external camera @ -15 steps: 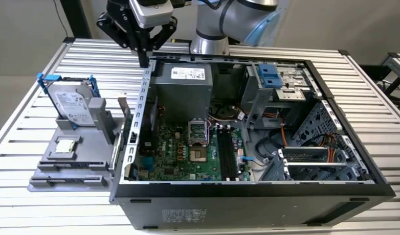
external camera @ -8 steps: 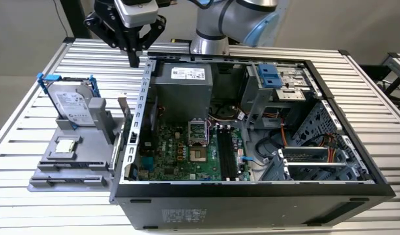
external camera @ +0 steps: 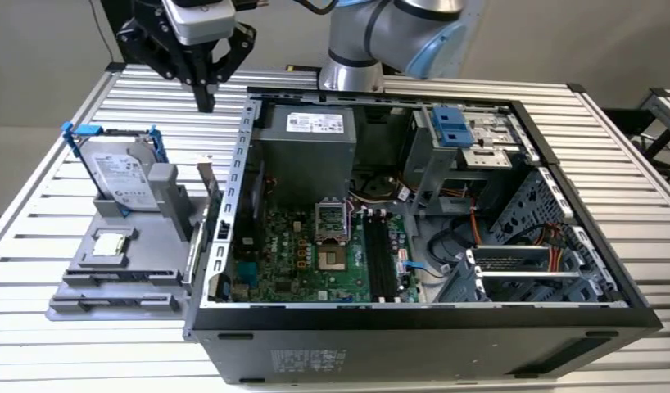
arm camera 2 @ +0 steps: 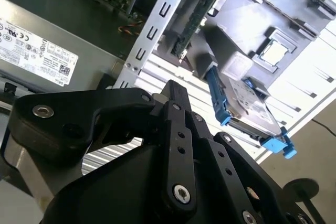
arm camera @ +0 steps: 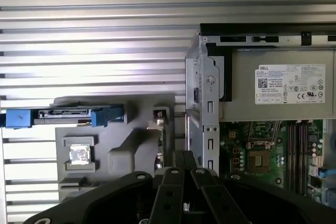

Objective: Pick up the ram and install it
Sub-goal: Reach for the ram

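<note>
The ram point(external camera: 205, 185) is a thin green stick standing on edge in a long slot at the front of a grey holder point(external camera: 116, 278). It appears edge-on in the second wrist view point(arm camera 2: 198, 17). My gripper point(external camera: 207, 100) hangs high above the table's far side, behind the holder and near the case's back corner, apart from the ram. Its black fingers point(arm camera 2: 176, 90) are shut together with nothing held, and their tips point(arm camera: 184, 156) sit just off the case wall.
The open computer case point(external camera: 423, 315) lies on the slatted metal table point(external camera: 51, 344), with black memory slots point(external camera: 379, 254) on its motherboard and a grey power supply point(external camera: 308, 143). The holder also carries a blue-framed hard drive point(external camera: 122, 168) and a processor chip point(external camera: 111, 244).
</note>
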### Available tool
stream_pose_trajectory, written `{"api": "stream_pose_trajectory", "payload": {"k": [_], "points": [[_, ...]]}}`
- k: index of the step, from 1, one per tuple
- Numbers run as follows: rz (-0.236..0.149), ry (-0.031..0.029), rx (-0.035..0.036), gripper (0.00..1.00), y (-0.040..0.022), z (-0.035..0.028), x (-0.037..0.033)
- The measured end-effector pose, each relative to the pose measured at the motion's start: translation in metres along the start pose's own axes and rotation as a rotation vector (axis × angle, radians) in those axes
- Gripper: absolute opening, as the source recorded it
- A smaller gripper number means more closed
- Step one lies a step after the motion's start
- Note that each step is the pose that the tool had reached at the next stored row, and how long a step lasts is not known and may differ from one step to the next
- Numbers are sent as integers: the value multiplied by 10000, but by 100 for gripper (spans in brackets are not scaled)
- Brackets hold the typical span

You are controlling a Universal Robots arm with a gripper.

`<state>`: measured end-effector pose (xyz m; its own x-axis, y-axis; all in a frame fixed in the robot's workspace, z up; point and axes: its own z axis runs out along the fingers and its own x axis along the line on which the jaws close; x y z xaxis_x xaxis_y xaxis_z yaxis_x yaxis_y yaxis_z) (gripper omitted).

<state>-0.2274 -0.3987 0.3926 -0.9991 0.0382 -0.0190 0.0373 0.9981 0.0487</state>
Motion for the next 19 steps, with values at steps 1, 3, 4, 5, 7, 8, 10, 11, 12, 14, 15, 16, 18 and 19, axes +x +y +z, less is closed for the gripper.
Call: {"api": "stream_pose_trajectory", "payload": {"k": [1,3,4,5,7,8,10,11,12,14,15,16,18,19], "points": [[-11,0,-1,0,-1,0,24],[-33,2,-1,0,-3,-2,70],[-43,2,-1,0,-3,-2,92],[-54,2,-1,0,-4,-2,113],[-74,4,-2,0,-6,-3,152],[-83,4,-2,0,-6,-4,173],[-101,5,-2,0,-8,-4,213],[-111,6,-2,0,-9,-5,232],[-120,6,-2,0,-10,-5,254],[-138,6,-3,0,-11,-6,292],[-148,6,-3,0,-12,-6,308],[-157,8,-3,0,-12,-7,327],[-175,8,-3,0,-14,-8,365],[-182,9,-3,0,-14,-8,381]]}}
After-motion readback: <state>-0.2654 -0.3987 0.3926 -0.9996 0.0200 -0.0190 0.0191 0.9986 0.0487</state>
